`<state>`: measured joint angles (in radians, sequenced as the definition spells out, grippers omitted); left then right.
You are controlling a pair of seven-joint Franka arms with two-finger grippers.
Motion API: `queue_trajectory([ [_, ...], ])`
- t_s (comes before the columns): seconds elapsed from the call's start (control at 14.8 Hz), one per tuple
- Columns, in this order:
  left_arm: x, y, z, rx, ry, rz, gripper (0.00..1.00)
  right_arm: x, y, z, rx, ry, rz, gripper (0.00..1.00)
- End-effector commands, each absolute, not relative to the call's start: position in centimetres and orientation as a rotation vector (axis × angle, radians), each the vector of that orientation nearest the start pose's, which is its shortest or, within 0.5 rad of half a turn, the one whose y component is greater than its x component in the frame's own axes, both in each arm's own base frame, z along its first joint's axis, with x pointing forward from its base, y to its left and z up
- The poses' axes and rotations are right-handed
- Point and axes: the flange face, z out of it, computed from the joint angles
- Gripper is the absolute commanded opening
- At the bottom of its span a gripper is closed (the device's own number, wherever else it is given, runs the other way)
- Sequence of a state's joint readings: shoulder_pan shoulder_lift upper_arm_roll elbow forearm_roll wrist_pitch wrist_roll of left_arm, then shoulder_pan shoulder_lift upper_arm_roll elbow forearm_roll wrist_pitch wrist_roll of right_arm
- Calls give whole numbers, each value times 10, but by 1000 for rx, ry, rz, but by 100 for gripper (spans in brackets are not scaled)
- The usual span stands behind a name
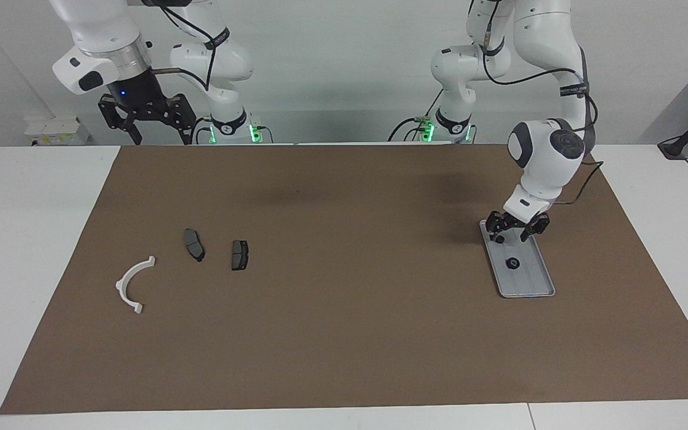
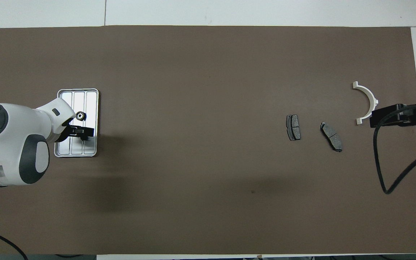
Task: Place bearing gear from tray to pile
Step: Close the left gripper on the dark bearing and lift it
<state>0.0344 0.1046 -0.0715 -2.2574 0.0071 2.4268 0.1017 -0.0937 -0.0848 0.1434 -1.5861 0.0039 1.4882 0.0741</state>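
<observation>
— Bearing gear (image 1: 512, 263) location?
— On the tray (image 1: 532, 286) at my left arm's end of the table, lying a little farther from me than my left gripper (image 1: 513, 236), which hangs low over the tray's near end.
— Gripper state?
— Left fingers spread, holding nothing. Right gripper (image 1: 159, 138) waits raised, open, empty.
— Nearer arm?
— Left, I'd judge.
</observation>
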Motion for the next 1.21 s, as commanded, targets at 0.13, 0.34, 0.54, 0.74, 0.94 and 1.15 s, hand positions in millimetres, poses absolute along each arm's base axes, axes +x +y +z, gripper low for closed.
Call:
queue_trajectory([
  [0.13, 532, -19, 315, -3137, 199, -102, 89, 513, 26, 659, -3133, 22, 24, 100],
  [0.34, 527, -16, 309, -3139, 191, -83, 88, 513, 27, 659, -3133, 20, 24, 100],
  [0.54, 524, -15, 306, -3141, 183, -59, 88, 514, 27, 659, -3133, 20, 21, 100],
  [0.74, 521, -17, 305, -3142, 168, -49, 88, 513, 27, 659, -3133, 25, 21, 100],
  [0.94, 518, -18, 303, -3142, 171, -37, 82, 513, 25, 659, -3133, 32, 24, 100],
  [1.15, 518, -18, 303, -3142, 171, -37, 72, 512, 25, 659, -3134, 25, 33, 100],
])
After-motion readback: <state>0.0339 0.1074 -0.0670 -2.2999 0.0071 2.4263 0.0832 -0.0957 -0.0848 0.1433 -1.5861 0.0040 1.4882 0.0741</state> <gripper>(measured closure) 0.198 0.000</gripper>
